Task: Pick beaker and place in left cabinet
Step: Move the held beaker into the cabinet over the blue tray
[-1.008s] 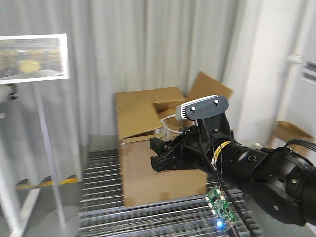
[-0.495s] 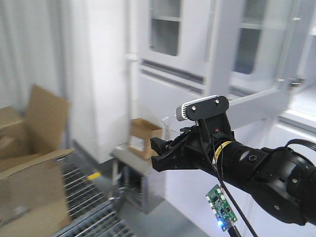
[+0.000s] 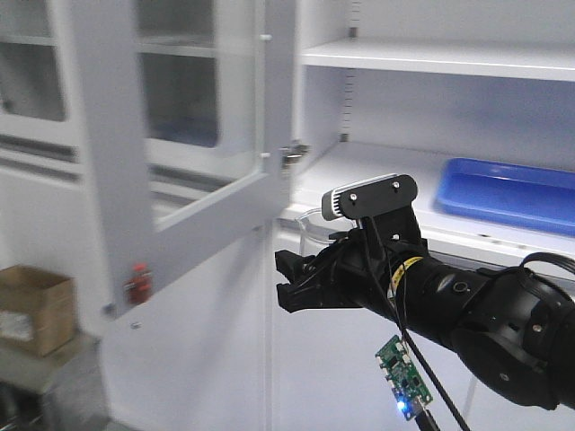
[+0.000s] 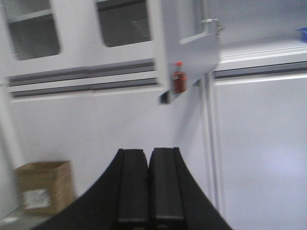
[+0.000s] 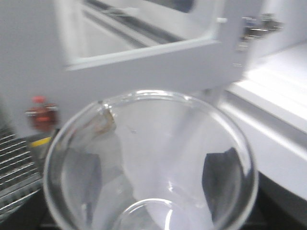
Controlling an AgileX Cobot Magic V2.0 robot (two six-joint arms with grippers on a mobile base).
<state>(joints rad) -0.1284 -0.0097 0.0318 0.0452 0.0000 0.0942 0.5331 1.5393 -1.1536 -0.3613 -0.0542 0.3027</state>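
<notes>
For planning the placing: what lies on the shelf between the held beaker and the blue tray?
Nothing visible: in the front view the shelf of the left cabinet is bare between the beaker and the blue tray.

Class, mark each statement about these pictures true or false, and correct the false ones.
1. The right gripper holds the beaker. True.
2. The cabinet door is shut. False: it stands open.
3. A blue tray lies on a shelf in the cabinet. True.
4. The left gripper is wide open. False: its fingers are shut together, with nothing between them.
5. The beaker stands on the shelf. False: it is held in the air in front of the cabinet.
</notes>
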